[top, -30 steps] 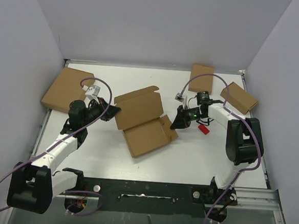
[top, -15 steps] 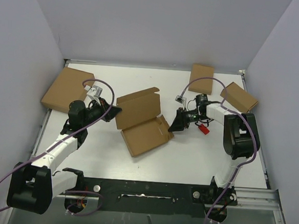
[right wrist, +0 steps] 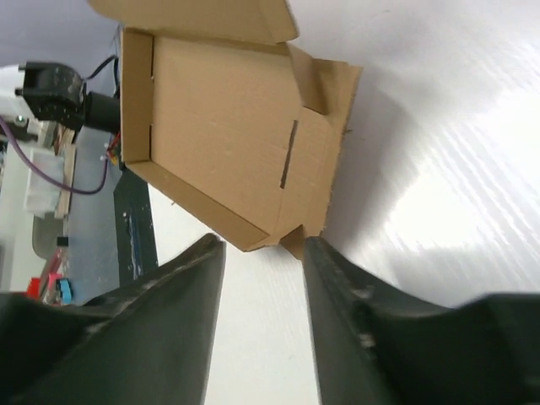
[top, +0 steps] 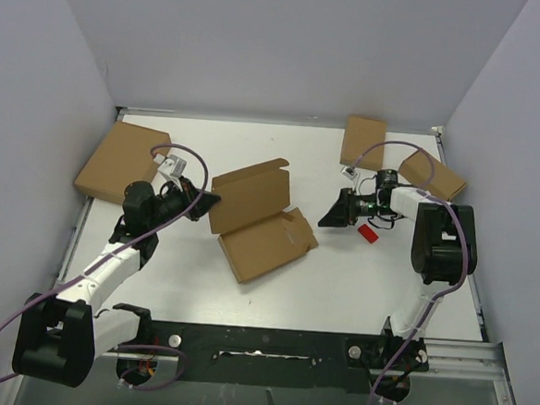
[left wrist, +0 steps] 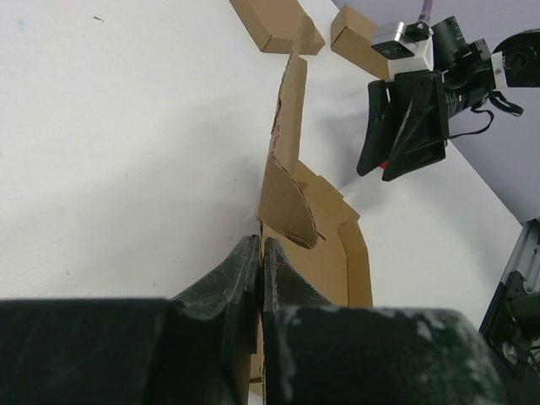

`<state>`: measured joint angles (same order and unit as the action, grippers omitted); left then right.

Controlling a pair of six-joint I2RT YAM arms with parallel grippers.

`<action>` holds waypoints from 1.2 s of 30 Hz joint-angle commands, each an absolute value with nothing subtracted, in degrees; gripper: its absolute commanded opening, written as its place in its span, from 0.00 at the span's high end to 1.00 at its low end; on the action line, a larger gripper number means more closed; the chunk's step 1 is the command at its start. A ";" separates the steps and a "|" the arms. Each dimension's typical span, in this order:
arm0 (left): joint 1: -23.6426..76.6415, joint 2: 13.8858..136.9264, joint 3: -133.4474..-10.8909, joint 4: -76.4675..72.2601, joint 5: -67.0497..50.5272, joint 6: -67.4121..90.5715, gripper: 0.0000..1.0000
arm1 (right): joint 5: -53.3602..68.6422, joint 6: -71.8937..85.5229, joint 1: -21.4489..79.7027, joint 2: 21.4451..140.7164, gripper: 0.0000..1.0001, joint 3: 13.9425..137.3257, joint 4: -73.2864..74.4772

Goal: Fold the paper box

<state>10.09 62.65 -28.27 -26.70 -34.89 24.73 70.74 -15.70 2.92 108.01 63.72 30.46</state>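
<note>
A: Status?
B: Left gripper [left wrist: 260,253] pinched shut on the box [top: 259,225] at its lid [top: 250,194] edge. Right gripper [top: 330,214] jaws apart, empty, box just ahead of it.
A: Handling?
B: Probably light, thin, creases easily. Grab edges near fold lines.

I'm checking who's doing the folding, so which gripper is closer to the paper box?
Left. The left gripper is shut on the left edge of the paper box; the right gripper is open, just off its right side, not touching.

arms [top: 108,265]: white links, black joints | cables [top: 390,143]: purple
</note>
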 commanded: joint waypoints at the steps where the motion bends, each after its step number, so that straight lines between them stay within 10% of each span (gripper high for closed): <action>1: 10.33 62.31 -29.69 -28.65 -36.64 23.03 1.00 | 67.61 -10.68 1.74 106.13 0.67 64.47 25.09; 9: 10.46 61.68 -29.45 -29.07 -37.31 22.64 1.00 | 55.96 -10.71 5.45 110.61 1.00 68.29 26.40; 23: 10.94 60.16 -29.20 -29.65 -37.69 23.47 1.00 | 62.33 -14.63 9.84 115.61 1.00 71.98 30.96; 36: 11.32 58.56 -29.23 -27.42 -35.60 23.03 1.00 | 70.63 -16.77 12.53 116.48 0.80 72.16 33.61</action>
<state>10.94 60.64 -28.27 -25.80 -36.32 23.49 66.81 -15.38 11.09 115.20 70.06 32.32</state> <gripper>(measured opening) 0.020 0.181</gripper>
